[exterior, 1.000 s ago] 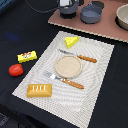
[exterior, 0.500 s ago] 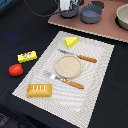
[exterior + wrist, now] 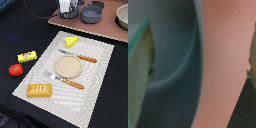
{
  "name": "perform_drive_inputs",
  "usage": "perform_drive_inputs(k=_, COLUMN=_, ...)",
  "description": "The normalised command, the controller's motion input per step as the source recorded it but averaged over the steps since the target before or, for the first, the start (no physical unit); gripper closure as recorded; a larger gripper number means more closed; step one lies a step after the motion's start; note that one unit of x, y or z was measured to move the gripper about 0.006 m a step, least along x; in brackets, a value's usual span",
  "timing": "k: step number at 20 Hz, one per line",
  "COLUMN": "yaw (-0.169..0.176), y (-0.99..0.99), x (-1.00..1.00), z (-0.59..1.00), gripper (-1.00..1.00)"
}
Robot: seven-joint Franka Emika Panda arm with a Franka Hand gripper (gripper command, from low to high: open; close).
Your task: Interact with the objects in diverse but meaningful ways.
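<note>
My gripper [image 3: 67, 7] is at the far end of the scene, low over the blue-grey two-handled pot [image 3: 91, 13] on the pink-brown board. In the wrist view its fingers [image 3: 139, 75] stand wide apart and hold nothing, with the pot's curved wall [image 3: 173, 50] close beneath my gripper [image 3: 195, 70]. The yellow cheese wedge [image 3: 71, 41] and the orange-brown bread loaf [image 3: 39, 90] lie on the striped placemat [image 3: 102, 75]. The yellow red-marked packet [image 3: 27, 56] and the red tomato [image 3: 16, 70] lie on the dark table beside the mat.
A tan round plate [image 3: 68, 66] sits mid-mat, with an orange-handled knife [image 3: 80, 56] behind it and a fork [image 3: 65, 80] in front. A cream bowl [image 3: 122, 16] stands on the board at the far right. A dark item [image 3: 97, 4] sits behind the pot.
</note>
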Motion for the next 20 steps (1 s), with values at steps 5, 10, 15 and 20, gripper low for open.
perform_drive_inputs(k=5, yaw=-0.038, y=0.05, x=0.38, z=0.87, gripper=-1.0)
perform_drive_inputs(k=10, yaw=-0.058, y=-0.06, x=0.83, z=0.79, gripper=-1.0)
perform_drive_inputs(k=15, yaw=-0.044, y=-0.21, x=0.83, z=0.61, gripper=-1.0)
perform_drive_inputs(k=20, yaw=-0.038, y=-0.37, x=0.81, z=0.55, gripper=-1.0)
